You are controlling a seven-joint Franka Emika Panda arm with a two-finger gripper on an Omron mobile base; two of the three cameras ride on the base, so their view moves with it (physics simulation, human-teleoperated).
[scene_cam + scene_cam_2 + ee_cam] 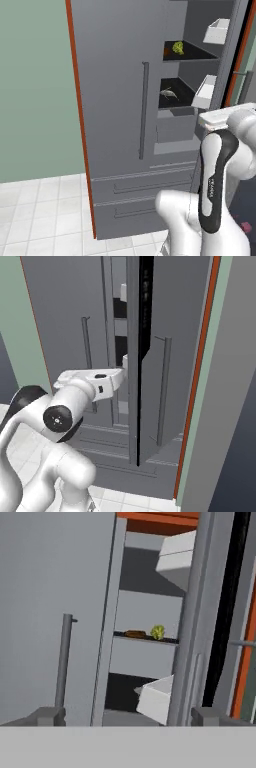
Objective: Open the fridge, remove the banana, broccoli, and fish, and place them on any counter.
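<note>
The grey fridge has its left door shut and its right door swung open. On the upper dark shelf the yellow-green broccoli lies right of the brown banana. One shelf lower lies the silver fish. My gripper is open and empty. It hangs in front of the opening, below the upper shelf and well short of it. The hand reaches toward the gap beside the door's edge. The counter is out of view.
White door bins jut from the open door's inner side, one close to the hand. The left door's bar handle stands left of the gripper. Two drawers sit below, over white floor tiles.
</note>
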